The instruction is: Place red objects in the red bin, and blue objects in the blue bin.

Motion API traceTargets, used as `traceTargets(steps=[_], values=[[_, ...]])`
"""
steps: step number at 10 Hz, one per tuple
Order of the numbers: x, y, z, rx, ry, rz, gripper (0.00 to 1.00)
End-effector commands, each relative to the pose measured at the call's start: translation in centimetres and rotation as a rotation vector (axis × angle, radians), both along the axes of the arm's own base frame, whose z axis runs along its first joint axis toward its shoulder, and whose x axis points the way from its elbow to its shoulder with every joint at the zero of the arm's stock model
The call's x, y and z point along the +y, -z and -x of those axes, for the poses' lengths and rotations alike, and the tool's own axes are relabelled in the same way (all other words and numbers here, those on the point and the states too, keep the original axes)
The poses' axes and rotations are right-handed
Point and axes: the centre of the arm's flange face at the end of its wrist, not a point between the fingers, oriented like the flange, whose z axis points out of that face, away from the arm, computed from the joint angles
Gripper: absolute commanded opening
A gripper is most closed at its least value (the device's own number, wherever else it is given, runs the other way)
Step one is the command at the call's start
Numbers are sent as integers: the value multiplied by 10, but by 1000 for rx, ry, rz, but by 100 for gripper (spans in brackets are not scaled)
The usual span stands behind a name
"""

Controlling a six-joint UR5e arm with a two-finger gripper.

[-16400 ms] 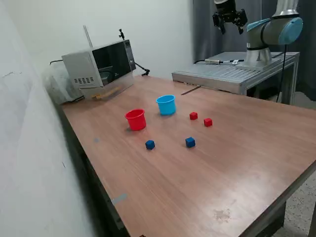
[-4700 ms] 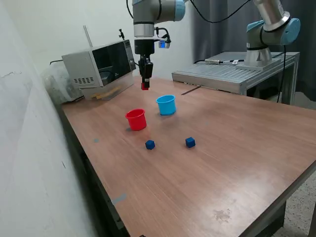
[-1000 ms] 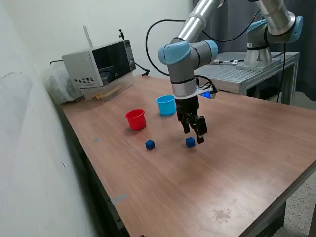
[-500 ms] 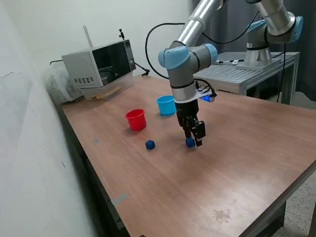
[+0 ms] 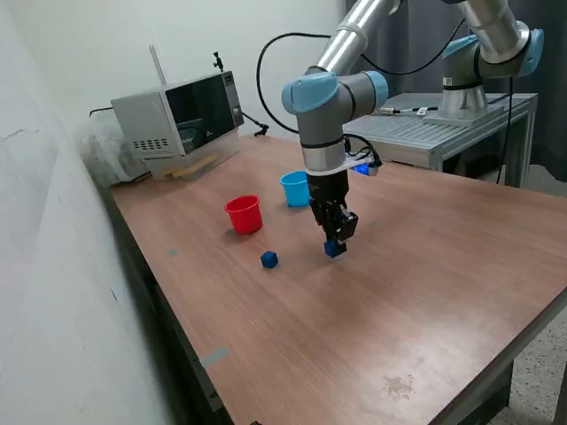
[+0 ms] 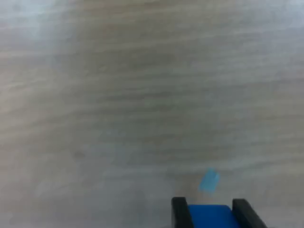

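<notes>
My gripper is shut on a dark blue cube and holds it just above the table. In the wrist view the cube sits between my two black fingertips. A second dark blue cube lies on the table to the exterior view's left of my gripper. The red cup stands beyond that cube. The light blue cup stands behind my arm, partly hidden by it. No red cubes show on the table.
A microwave stands at the table's back on the exterior view's left. A grey metal bench with the arm's base is at the back on the exterior view's right. A small blue speck marks the tabletop.
My gripper has come down over the blue cube, shut on it, and lifted it slightly toward the exterior view's left. Earlier, both red cubes left the table.
</notes>
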Motion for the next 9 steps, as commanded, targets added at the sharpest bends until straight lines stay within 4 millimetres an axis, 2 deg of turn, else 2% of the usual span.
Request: traceTargets(steps=[1,2,3,5,6,7,8,9], values=[[22,-58,3,69,-15,-14,0],[50,-79,-3,75,7,-19,0],[90,-94,-12,57,56,-35,0],[169,-118,-38,-46,142,-48,0],[202,-134,-51,-45,164,-46,0],[222,-144,-70,-85,156,-43,0],[238,-146,-86,-122,159,-37,0],[257,-139,-98,-147,164,-32,0]])
